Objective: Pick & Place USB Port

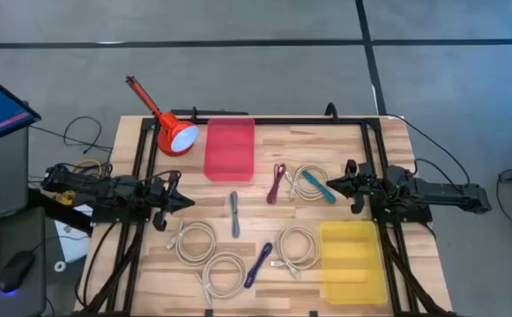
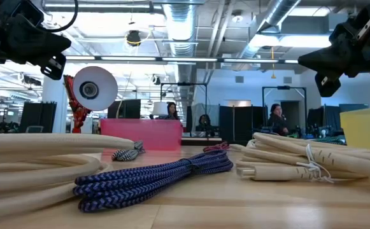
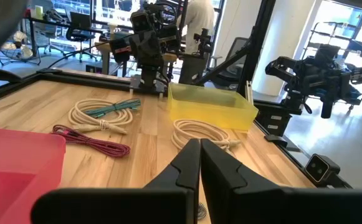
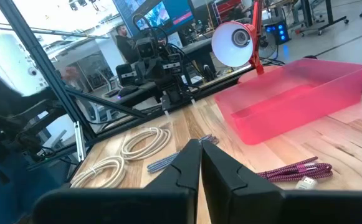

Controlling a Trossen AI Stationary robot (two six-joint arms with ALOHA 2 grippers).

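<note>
Several coiled USB cables lie flat on the wooden table: white coils (image 1: 196,239) (image 1: 223,271) (image 1: 298,246), a white and teal pair (image 1: 313,180), a magenta one (image 1: 278,183), a grey one (image 1: 235,214) and a blue-purple one (image 1: 260,262) (image 2: 153,178). My left gripper (image 1: 189,202) (image 3: 200,163) hovers shut above the table's left side, pointing right, with nothing in it. My right gripper (image 1: 329,184) (image 4: 200,163) hovers shut above the right side, pointing left, beside the teal cable and also holding nothing.
A pink bin (image 1: 230,148) stands at the far middle and a yellow bin (image 1: 352,261) at the near right. A red desk lamp (image 1: 172,132) sits at the far left corner. Black frame rails (image 1: 132,176) run along the table's left and right sides.
</note>
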